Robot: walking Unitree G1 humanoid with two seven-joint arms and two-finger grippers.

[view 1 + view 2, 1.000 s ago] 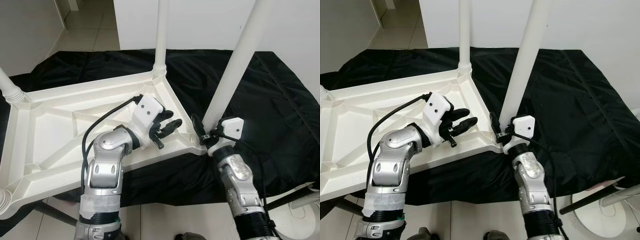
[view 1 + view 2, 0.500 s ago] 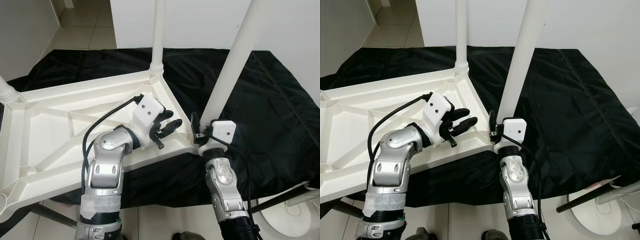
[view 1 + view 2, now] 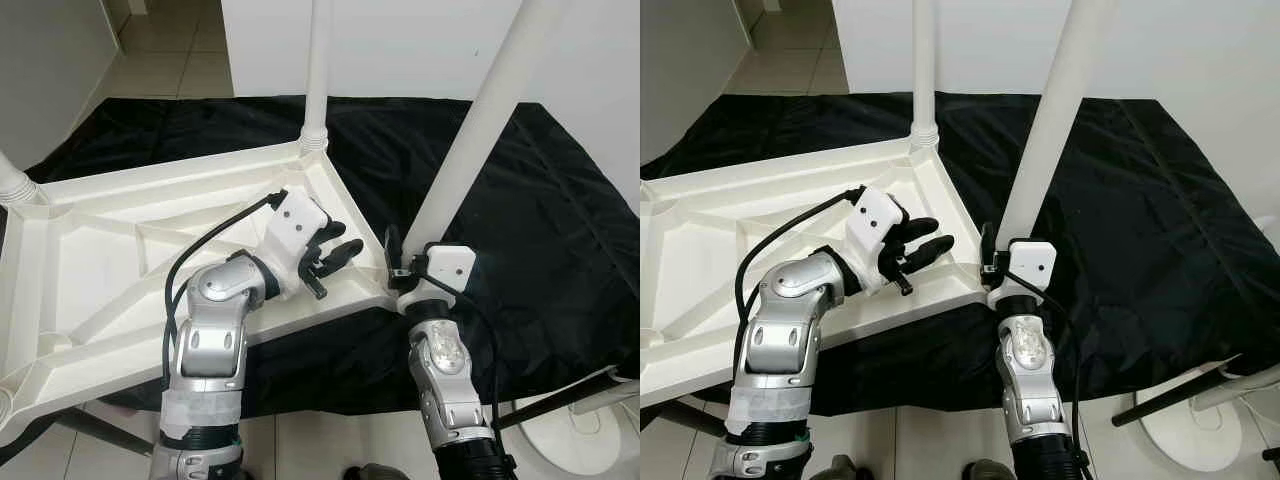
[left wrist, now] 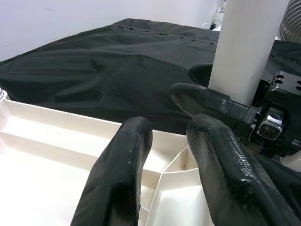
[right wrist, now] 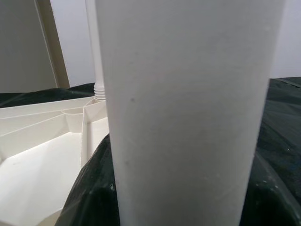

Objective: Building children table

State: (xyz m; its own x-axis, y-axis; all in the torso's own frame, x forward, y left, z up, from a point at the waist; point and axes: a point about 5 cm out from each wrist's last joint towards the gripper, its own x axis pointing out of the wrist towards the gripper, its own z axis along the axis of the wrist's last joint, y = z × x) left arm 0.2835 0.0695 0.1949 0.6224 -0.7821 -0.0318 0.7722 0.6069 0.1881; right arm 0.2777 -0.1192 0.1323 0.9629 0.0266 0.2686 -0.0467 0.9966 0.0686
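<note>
Two hands at the near corner of the upturned white plastic tabletop on black cloth. Right hand grips the base of a tilted white round plastic leg. Left hand, fingers slightly parted, holding nothing, hovers above the ribbed tabletop just beside it.

You get even, bright indoor light in both eye views, sharp throughout, with only soft shadow under the white tabletop behind the left gripper. Along that gripper's fingers the near surfaces blur and carry glossy highlights. Right against the right gripper, the table leg looks soft and featureless.
</note>
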